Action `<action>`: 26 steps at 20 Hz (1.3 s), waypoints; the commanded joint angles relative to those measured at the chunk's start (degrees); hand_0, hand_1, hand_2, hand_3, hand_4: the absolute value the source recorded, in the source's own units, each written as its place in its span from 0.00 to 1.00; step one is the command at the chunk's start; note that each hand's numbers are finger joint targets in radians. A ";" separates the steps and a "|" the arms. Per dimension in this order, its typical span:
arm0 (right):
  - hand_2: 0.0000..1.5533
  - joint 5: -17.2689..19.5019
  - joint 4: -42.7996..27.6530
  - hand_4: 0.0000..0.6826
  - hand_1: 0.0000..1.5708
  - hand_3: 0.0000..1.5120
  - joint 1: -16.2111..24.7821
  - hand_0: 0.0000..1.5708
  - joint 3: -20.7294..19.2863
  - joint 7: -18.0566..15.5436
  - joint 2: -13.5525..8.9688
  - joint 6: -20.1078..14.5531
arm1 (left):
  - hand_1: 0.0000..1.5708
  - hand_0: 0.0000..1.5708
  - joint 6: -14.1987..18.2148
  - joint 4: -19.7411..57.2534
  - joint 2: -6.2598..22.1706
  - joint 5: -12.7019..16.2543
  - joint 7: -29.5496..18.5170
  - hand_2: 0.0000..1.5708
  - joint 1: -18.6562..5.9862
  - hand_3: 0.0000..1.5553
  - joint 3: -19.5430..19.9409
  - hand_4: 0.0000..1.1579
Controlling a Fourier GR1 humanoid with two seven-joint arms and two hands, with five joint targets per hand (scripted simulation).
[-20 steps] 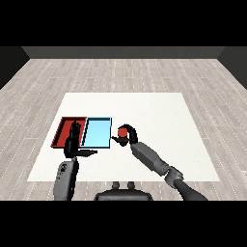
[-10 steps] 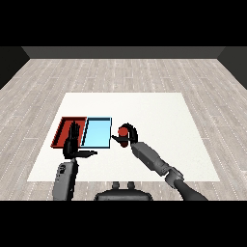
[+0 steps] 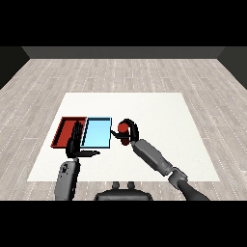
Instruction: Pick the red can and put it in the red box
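My right hand (image 3: 131,135) is curled round the red can (image 3: 123,130), holding it just right of the light blue tray (image 3: 98,132), near that tray's right edge. The can's top shows above the fingers. The red tray (image 3: 65,131) lies left of the blue one, side by side with it. My left hand (image 3: 75,144) stands upright with straight fingers and thumb spread, in front of the red tray's near right corner, holding nothing.
Both trays lie on the white table (image 3: 159,116), toward its left half. Grey plank floor surrounds the table. My right forearm (image 3: 154,159) runs diagonally from the lower right toward the can.
My right hand with the can has shifted slightly away from me. The left hand has stayed nearly in place.
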 commanded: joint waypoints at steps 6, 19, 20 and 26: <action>0.94 7.03 -24.16 0.88 0.97 0.93 6.93 0.97 0.19 6.78 -11.30 -6.91 | 0.00 0.00 -0.16 -4.99 -3.05 -0.80 2.67 0.00 3.00 0.00 -7.42 0.00; 0.94 15.87 -40.30 0.93 1.00 0.93 13.55 1.00 -6.23 12.17 -15.18 -2.03 | 0.00 0.00 4.25 -5.54 -3.14 -0.08 14.32 0.00 -5.50 0.00 -16.99 0.00; 0.94 17.76 -38.60 0.93 1.00 0.93 11.00 1.00 -5.93 12.60 -12.57 -2.73 | 0.00 0.00 0.14 -4.27 -3.14 -0.94 12.89 0.00 -3.99 0.00 -15.73 0.00; 0.95 19.42 -35.48 0.96 1.00 0.94 10.08 1.00 -12.35 11.05 -10.15 3.08 | 0.00 0.00 7.00 -7.01 -3.14 1.72 18.26 0.00 -4.68 0.00 -23.78 0.00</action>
